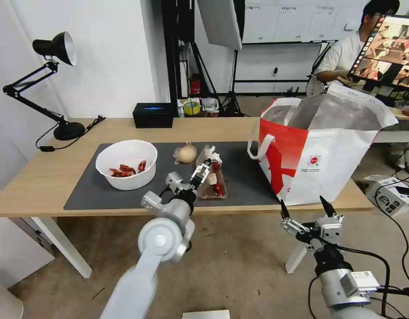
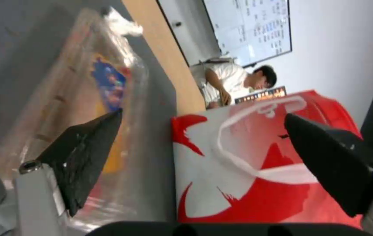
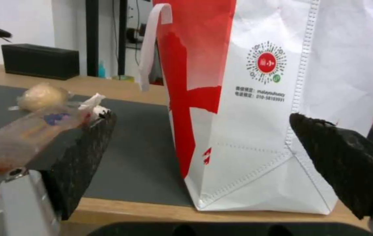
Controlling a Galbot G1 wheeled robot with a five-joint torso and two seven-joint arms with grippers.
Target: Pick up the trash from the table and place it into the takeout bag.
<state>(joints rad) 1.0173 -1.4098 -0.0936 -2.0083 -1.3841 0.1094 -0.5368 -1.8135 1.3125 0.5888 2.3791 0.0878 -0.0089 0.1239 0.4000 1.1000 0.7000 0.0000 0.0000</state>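
Head view: left gripper (image 1: 203, 170) is over the clear tray (image 1: 212, 180) on the dark mat (image 1: 248, 177), jaws spread, nothing held. Right gripper (image 1: 307, 207) hangs in front of the table (image 1: 31, 186) edge, below the takeout bag (image 1: 319, 155), jaws wide apart, also empty (looks parked).

Trash all on the mat: white bowl (image 1: 126, 164) with red scraps toward the robot's left, tan bundle (image 1: 185, 153) between bowl and tray, crumpled tissue (image 1: 212, 155) touching the far end of the tray. Bag stands upright at the right end of the table, mouth open, foil lining showing.

Step in hand, as a judgement: reach and grasp on the tray. To do it well, the left gripper should come down with one finger on each side of a tray edge. The left wrist view has one finger (image 2: 86, 154) over the tray (image 2: 64, 108) and the other off toward the bag (image 2: 256, 170), so the span looks off-centre and likely needs shifting. Thin plastic will flex; a pinch near the rim and a level lift should keep food bits from spilling. The hinged lid may flop.

The left fingers do not touch the tray yet, though the gripper covers part of it. The tissue may be resting on the tray or just beside it. Bag interior is cut off, contents unknown. The right wrist view shows the tray (image 3: 25, 134) partly behind a finger.
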